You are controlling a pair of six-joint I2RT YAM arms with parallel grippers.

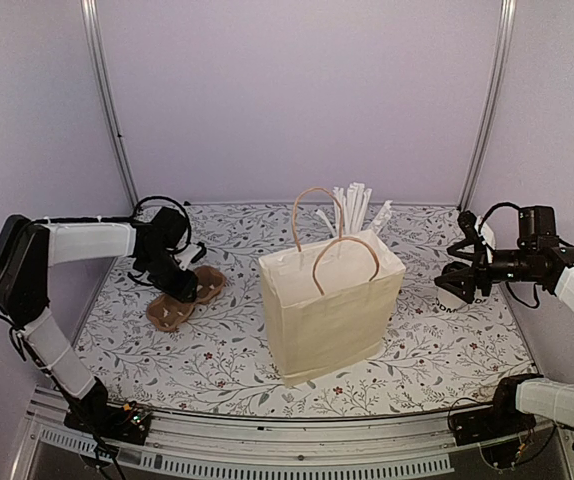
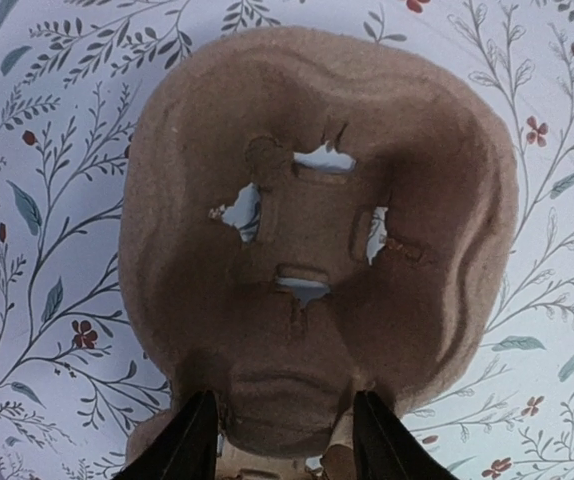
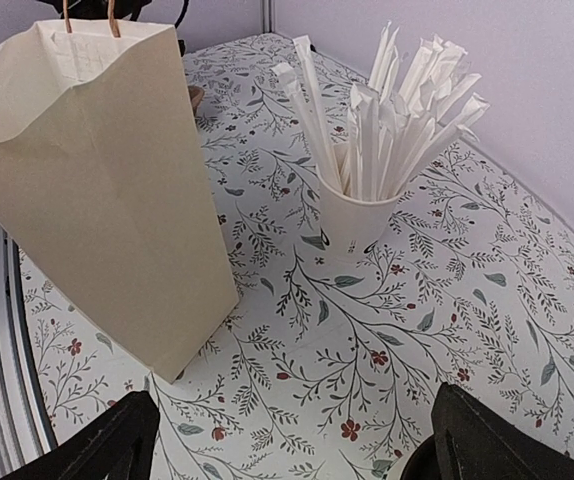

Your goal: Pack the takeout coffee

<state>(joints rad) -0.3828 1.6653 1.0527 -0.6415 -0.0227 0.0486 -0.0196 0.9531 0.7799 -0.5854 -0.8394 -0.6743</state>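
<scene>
One cup under the right jaws

We find the takeout coffee on the desk, right of the paper bag, just beneath the right gripper, whose jaws stand wide apart. The left gripper has its jaws astride a pulp carrier; whether they clamp it we cannot tell.

paper bag stands in front of straw cup on floral cloth; right pincer gapes.
</scene>
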